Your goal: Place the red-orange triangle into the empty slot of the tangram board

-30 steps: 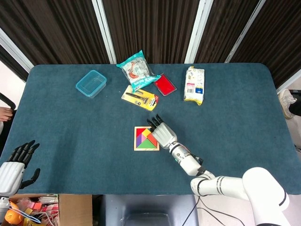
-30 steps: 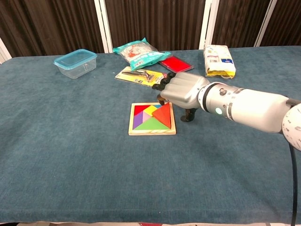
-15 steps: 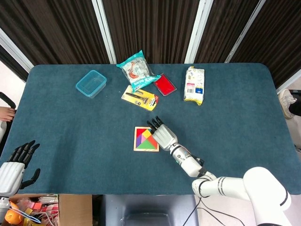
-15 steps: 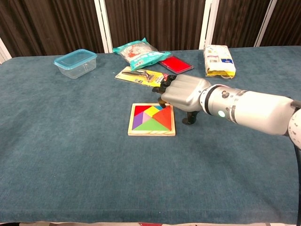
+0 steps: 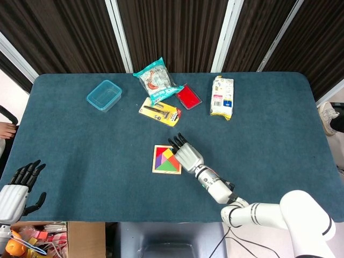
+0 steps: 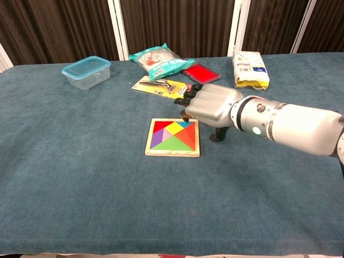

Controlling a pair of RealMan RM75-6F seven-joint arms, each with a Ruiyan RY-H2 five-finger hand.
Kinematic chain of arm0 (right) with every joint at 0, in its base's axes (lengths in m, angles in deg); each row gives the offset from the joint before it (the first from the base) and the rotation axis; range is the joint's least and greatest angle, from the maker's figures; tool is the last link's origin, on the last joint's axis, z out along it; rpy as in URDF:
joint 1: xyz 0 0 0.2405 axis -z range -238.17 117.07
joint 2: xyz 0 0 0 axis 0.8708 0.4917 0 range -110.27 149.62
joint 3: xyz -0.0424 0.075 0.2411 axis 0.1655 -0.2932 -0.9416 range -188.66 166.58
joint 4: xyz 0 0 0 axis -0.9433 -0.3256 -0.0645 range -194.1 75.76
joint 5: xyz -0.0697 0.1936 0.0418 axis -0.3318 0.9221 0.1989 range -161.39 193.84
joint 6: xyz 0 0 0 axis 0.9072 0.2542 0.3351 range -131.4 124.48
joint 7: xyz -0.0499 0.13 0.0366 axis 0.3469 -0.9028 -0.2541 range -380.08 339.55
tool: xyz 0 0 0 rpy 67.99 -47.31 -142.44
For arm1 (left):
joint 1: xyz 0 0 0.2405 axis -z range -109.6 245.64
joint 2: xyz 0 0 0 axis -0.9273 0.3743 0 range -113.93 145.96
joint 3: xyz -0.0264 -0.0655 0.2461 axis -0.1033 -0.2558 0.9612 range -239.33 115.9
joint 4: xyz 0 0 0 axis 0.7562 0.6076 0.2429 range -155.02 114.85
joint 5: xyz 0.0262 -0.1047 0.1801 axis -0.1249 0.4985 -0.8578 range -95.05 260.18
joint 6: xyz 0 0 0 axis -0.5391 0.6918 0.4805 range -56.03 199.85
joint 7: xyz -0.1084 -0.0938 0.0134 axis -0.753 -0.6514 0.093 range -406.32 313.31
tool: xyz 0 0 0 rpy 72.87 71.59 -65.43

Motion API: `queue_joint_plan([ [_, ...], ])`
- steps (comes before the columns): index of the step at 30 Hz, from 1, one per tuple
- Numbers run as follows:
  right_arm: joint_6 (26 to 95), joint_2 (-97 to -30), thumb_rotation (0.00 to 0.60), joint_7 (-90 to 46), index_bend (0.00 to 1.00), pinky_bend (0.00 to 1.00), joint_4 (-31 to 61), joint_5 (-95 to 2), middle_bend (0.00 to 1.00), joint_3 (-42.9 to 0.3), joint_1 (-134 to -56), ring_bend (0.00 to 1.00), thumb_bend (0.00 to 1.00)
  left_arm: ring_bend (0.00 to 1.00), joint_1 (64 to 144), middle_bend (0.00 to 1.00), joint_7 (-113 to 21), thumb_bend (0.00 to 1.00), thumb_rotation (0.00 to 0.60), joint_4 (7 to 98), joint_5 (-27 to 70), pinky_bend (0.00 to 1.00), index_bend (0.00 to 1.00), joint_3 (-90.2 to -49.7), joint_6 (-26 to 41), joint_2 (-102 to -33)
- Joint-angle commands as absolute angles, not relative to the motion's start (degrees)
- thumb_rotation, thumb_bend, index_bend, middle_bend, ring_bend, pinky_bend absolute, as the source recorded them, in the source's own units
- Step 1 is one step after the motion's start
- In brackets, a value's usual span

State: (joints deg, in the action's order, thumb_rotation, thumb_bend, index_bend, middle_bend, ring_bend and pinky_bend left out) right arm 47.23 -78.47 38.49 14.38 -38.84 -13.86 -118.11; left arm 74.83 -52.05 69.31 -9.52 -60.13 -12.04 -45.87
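Note:
The wooden tangram board (image 6: 172, 154) lies mid-table, its coloured pieces filling it. The red-orange triangle (image 6: 188, 137) lies flat in the board's right side, level with the other pieces. My right hand (image 6: 210, 105) hovers just behind and right of the board, fingers apart and bent down over its far right corner, holding nothing; its thumb tip rests on the cloth beside the board. In the head view this right hand (image 5: 186, 154) covers the edge of the board (image 5: 165, 171), with part of the triangle (image 5: 175, 162) showing. My left hand (image 5: 16, 189) hangs open over the table's lower left.
Behind the board lie a yellow tool card (image 6: 159, 86), a red flat packet (image 6: 201, 73), a teal snack bag (image 6: 158, 60), a clear blue-lidded box (image 6: 86, 72) far left and a white-yellow pouch (image 6: 250, 69) far right. Blue cloth covers the table.
The triangle, tilted with one edge up a second ago, now lies flat in the board. The board slid slightly left. My right hand has drawn a little back from it.

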Motion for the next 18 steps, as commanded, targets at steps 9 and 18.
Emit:
queue_joint_plan([
  [9, 51.8, -74.5, 0.6, 34.0, 0.28, 0.0, 20.5, -42.1, 0.01, -13.9, -115.4, 0.0, 0.43, 0.02, 74.6, 0.0, -52.2, 0.46, 0.6, 69.3, -10.0, 0.1, 0.0, -60.0, -12.7, -45.8],
  [18, 78.8, -57.9, 0.6, 17.4, 0.0, 0.0, 41.2, -57.6, 0.0, -3.5, -94.2, 0.0, 0.25, 0.02, 74.3, 0.0, -51.9, 0.46, 0.6, 68.7, -10.5, 0.1, 0.0, -60.1, -13.8, -46.2],
])
